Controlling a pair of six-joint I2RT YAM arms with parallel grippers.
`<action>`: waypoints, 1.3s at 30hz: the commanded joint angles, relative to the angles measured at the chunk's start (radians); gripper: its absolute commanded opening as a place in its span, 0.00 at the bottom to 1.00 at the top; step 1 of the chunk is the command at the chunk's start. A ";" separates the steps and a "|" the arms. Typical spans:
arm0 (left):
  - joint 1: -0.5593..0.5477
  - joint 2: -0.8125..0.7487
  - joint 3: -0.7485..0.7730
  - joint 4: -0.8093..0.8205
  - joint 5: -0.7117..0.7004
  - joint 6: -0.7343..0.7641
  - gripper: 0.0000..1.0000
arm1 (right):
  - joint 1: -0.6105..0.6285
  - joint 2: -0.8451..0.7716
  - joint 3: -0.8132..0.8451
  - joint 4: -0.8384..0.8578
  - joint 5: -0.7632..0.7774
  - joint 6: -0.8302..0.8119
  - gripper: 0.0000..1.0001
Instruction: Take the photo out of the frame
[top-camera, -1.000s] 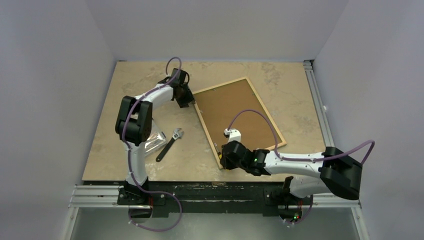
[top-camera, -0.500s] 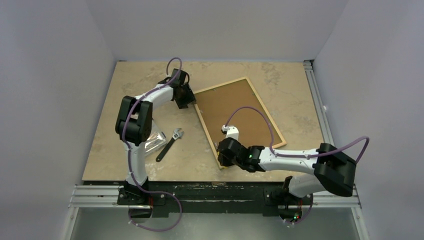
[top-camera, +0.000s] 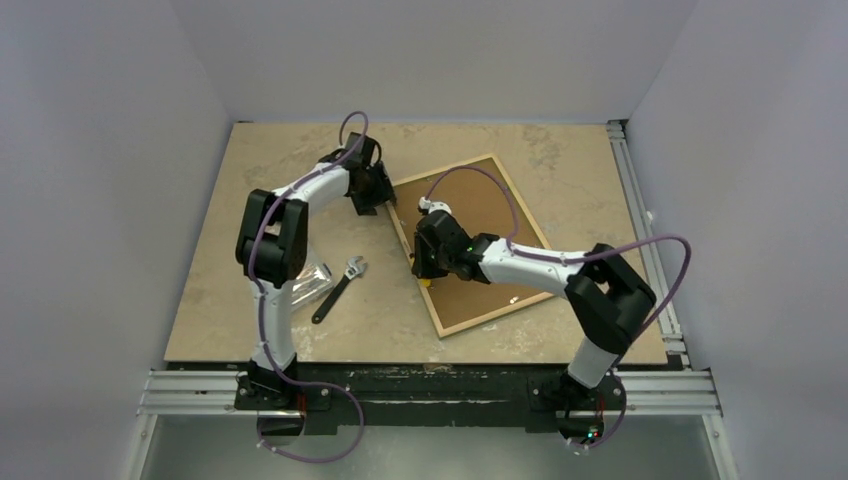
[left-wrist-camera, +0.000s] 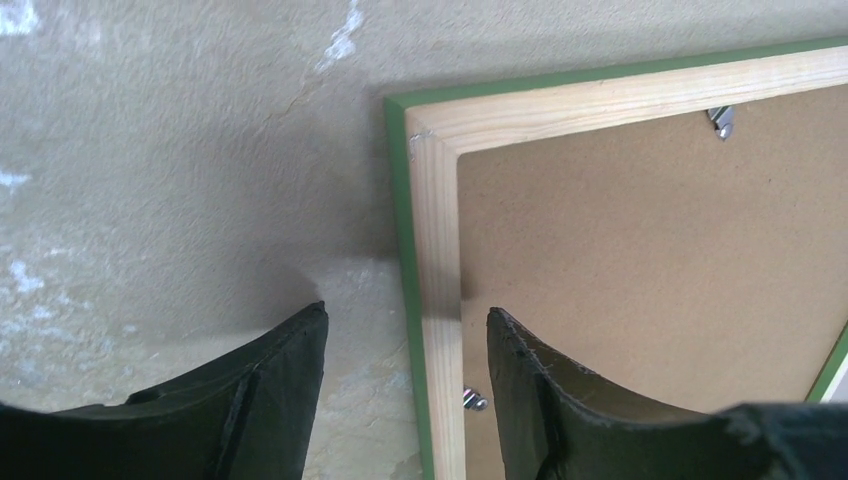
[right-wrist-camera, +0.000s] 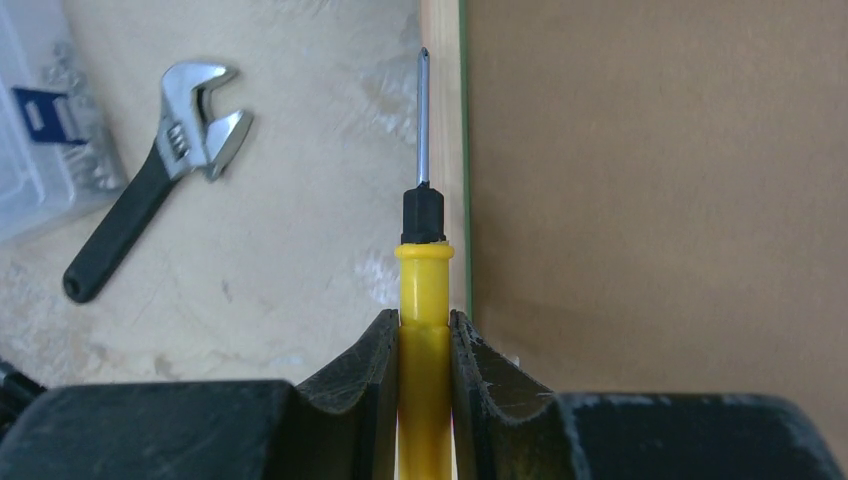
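Note:
The frame lies face down on the table, pale wood back and green edge up, with the brown backing board in it. The photo is hidden. My left gripper is open at the far left corner. In the left wrist view its jaws straddle the frame's left rail without touching it. My right gripper is shut on a yellow screwdriver. The screwdriver's tip points along the frame's left rail, beside the backing board.
An adjustable wrench lies left of the frame, and it also shows in the right wrist view. A clear plastic box sits beside it. Small metal tabs hold the board at the frame's inner edge.
My right arm has swung from the frame's near corner up along its left rail toward the far end, still holding the screwdriver. The left gripper has barely moved.

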 joint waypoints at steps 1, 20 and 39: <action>-0.001 0.048 0.104 -0.055 0.024 0.036 0.55 | -0.059 0.096 0.132 -0.060 -0.062 -0.076 0.00; -0.003 0.053 0.090 -0.046 0.037 0.042 0.23 | -0.136 0.272 0.306 -0.122 -0.228 -0.149 0.00; -0.003 -0.012 -0.037 0.085 0.043 0.067 0.00 | -0.168 0.356 0.390 -0.200 -0.285 -0.129 0.00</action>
